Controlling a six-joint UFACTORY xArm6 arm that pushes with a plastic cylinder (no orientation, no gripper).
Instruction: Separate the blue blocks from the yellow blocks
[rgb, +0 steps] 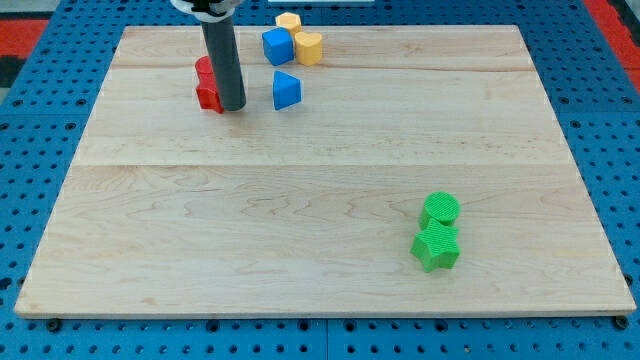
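Little looks done: the blue cube touches both yellow blocks at twelve o'clock on the counter, my tip, gripper-less, beside the red blocks.

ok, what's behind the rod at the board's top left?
A red block sits behind my rod, partly covered; its shape can't be made out, nor whether it is one block or two. My tip is at its right edge, left of the blue block.
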